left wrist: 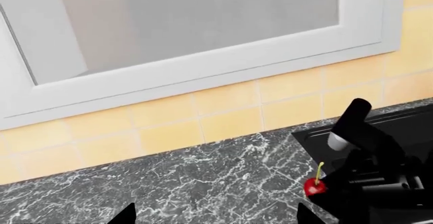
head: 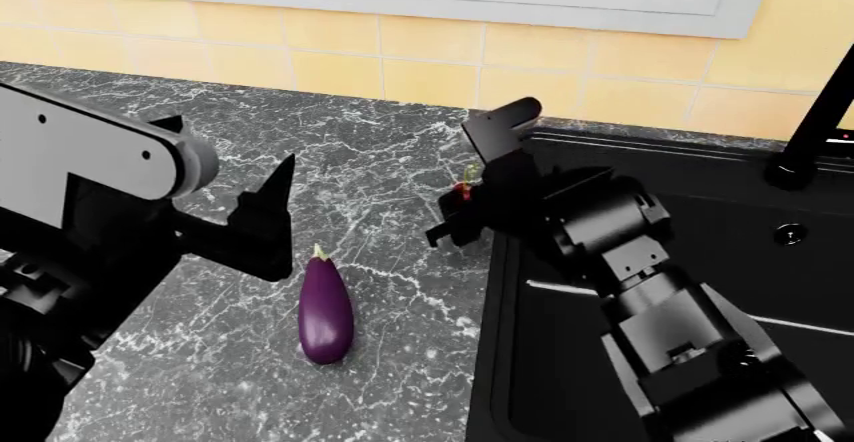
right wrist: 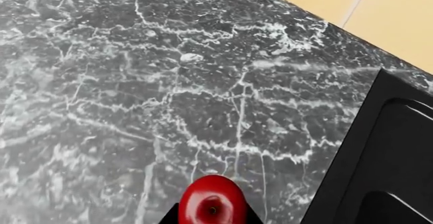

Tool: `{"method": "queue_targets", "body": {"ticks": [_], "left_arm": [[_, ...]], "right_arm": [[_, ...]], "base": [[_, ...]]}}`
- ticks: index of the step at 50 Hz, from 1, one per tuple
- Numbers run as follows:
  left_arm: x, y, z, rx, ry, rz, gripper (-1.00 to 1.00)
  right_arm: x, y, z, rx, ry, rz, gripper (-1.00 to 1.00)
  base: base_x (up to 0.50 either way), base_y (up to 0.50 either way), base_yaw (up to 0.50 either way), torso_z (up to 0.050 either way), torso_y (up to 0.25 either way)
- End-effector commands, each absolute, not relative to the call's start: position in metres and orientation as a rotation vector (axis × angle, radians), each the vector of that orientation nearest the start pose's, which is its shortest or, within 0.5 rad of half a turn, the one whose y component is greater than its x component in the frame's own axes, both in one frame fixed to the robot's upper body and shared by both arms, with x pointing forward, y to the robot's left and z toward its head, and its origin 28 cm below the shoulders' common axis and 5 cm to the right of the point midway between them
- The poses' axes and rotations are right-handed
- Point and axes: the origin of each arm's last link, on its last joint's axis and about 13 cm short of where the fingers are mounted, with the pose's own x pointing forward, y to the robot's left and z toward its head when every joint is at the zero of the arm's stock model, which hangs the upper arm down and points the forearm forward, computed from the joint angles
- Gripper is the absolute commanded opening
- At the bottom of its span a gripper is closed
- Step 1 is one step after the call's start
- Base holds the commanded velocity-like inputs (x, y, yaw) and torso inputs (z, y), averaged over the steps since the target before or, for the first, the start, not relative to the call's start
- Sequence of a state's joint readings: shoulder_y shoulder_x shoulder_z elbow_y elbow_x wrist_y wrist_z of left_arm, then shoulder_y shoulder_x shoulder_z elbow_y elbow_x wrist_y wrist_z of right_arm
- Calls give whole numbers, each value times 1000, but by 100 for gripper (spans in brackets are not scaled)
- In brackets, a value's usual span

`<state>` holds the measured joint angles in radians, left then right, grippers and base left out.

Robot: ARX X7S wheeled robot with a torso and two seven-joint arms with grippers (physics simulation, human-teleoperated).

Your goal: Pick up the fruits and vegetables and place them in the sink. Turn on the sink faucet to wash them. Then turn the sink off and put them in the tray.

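Note:
The purple eggplant (head: 327,312) lies flat on the marble counter, green cap pointing toward the wall. My left gripper (head: 274,202) hovers just left of and above it, open, with only counter between its fingertips (left wrist: 129,215). The red cherry (head: 463,190) is held in my right gripper (head: 461,200), which is shut on it just left of the sink (head: 694,232). The cherry (right wrist: 211,204) sits between the dark fingers over the counter, and its stem points up (left wrist: 315,185). The black faucet (head: 817,122) rises at the sink's far right corner. The tray is out of view.
A yellow tiled wall (head: 400,52) with a white window frame (left wrist: 203,77) above it backs the marble counter (head: 374,142). The sink's black rim (right wrist: 389,148) runs close beside the held cherry. My right forearm (head: 667,332) stretches over the basin.

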<state>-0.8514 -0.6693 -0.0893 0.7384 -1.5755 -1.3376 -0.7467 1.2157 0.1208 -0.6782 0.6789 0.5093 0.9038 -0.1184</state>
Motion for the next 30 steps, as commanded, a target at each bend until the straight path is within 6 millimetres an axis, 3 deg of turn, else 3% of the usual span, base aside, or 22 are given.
{"method": "queue_targets", "body": {"ticks": [1,10,20,30], "left_arm": [[193,251,266,182,-35,-283,100],[193,251,264,182,-33,-283,100],[193,248,261,160,7,-289,100],[188,229,260,54,109,-221,100]], "right_arm": [[392,-63,179,-282,552,430,-100],[390,-68,186,-298,538,404,-100],[373,-83,229,-312,431,362,-100],[366,-87,250,-319,381,345,-100]], "base": [[0,0,0,0,0],[0,0,0,0,0],[0,0,0,0,0],[0,0,0,0,0]]}}
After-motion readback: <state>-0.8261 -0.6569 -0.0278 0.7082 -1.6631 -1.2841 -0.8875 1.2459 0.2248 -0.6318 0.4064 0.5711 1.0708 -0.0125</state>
